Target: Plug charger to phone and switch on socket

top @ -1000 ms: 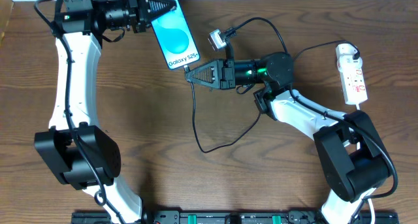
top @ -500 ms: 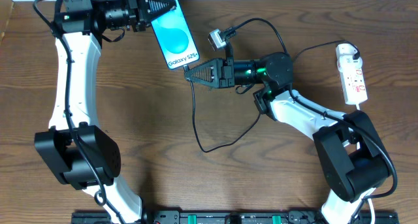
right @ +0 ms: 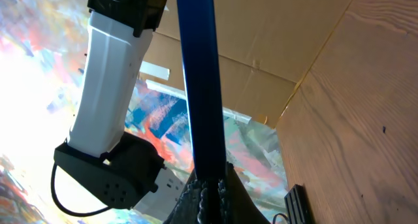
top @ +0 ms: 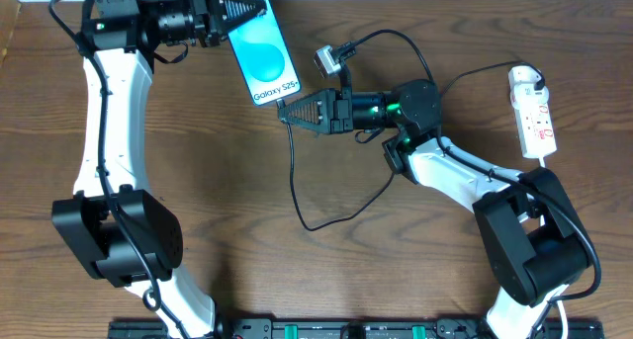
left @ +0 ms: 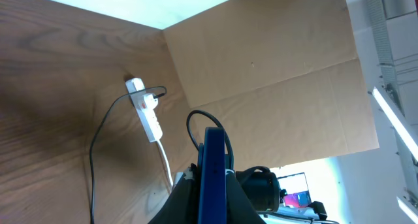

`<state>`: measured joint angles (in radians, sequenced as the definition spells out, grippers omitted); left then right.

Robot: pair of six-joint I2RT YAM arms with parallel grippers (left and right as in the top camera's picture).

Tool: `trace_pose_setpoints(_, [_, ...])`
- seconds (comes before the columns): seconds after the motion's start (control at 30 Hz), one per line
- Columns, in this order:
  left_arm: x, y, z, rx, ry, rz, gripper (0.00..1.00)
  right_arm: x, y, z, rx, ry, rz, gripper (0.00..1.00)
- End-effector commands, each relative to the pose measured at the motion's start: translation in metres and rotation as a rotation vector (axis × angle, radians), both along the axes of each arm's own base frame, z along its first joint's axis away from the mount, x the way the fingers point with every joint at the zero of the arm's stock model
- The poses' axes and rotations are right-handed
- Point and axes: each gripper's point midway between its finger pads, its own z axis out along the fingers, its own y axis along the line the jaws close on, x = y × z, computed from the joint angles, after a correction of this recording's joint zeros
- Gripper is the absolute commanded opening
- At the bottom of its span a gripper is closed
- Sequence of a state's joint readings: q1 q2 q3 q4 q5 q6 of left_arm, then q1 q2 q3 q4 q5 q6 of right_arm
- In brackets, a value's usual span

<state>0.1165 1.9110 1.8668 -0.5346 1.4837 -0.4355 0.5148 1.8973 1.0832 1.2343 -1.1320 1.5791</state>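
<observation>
The phone [top: 263, 57] is held up over the far side of the desk [top: 346, 270], left of centre, its blue screen with the white swirl facing up. Bare wood lies open on the near side between my arms. My left pincer [top: 247, 5] grasps the phone's far end. My right pincer [top: 289, 111] reaches left and is clenched at the phone's near end, seemingly on the tip of the charger [top: 296, 181], which its fingers hide. The black cable loops toward the socket [top: 534, 117], far right.

Inside right claw [top: 288, 111], charger [top: 295, 171] tip unseen.
</observation>
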Motion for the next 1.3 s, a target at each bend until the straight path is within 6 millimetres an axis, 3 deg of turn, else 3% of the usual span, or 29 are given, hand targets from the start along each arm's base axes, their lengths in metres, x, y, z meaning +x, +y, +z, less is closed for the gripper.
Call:
trace_pose_setpoints(0.0, [-0.017,-0.008,0.014,-0.049,-0.031,-0.082,0.07,0.028,-0.005,0.012,0.058,0.025,-0.145,0.02])
trace_pose_setpoints(0.07, [-0.016,-0.008,0.014,-0.049,-0.031,-0.081,0.07,0.028,-0.005,0.012,0.058,0.021,-0.143,0.10])
trace_pose_setpoints(0.1, [-0.016,-0.008,0.014,-0.049,-0.031,-0.081,0.08,0.027,-0.005,0.012,0.057,0.020,-0.141,0.20])
trace_pose_setpoints(0.13, [-0.016,-0.008,0.014,-0.048,-0.031,-0.081,0.07,0.027,-0.005,0.012,0.056,0.020,-0.139,0.33])
trace_pose_setpoints(0.2, [-0.016,-0.007,0.014,-0.048,-0.032,-0.077,0.07,0.026,-0.005,0.012,0.054,0.017,-0.132,0.74])
trace_pose_setpoints(0.23, [-0.015,-0.005,0.014,-0.048,-0.032,-0.074,0.07,0.025,-0.005,0.012,0.055,0.013,-0.128,0.90])
trace_pose_setpoints(0.27, [-0.015,-0.004,0.013,-0.046,-0.032,-0.068,0.07,0.024,-0.005,0.013,0.056,0.008,-0.126,0.99])
trace_pose_setpoints(0.37, [-0.012,0.002,0.013,-0.041,-0.031,-0.051,0.07,0.024,-0.009,0.017,0.071,-0.022,-0.125,0.99])
trace_pose_setpoints(0.5, [-0.012,0.007,0.012,-0.044,-0.017,-0.038,0.08,0.039,-0.025,0.017,0.070,-0.018,-0.170,0.99])
trace_pose_setpoints(0.67, [-0.013,0.007,0.009,-0.049,0.018,-0.036,0.08,0.075,-0.051,-0.014,-0.029,0.122,-0.252,0.99])
trace_pose_setpoints(0.77, [-0.013,0.007,0.009,-0.049,0.018,-0.036,0.07,0.090,-0.069,-0.050,-0.140,0.194,-0.281,0.99])
trace_pose_setpoints(0.9, [-0.013,0.007,0.009,-0.049,0.018,-0.035,0.08,0.091,-0.089,-0.101,-0.287,0.346,-0.284,0.99])
trace_pose_setpoints(1.13, [-0.007,0.009,0.003,-0.015,0.026,0.006,0.07,0.066,-0.121,-0.178,-0.552,0.487,-0.310,0.94])
trace_pose_setpoints(1.27, [-0.001,0.010,-0.003,0.018,0.026,0.041,0.07,0.039,-0.155,-0.228,-0.863,0.574,-0.402,0.95])
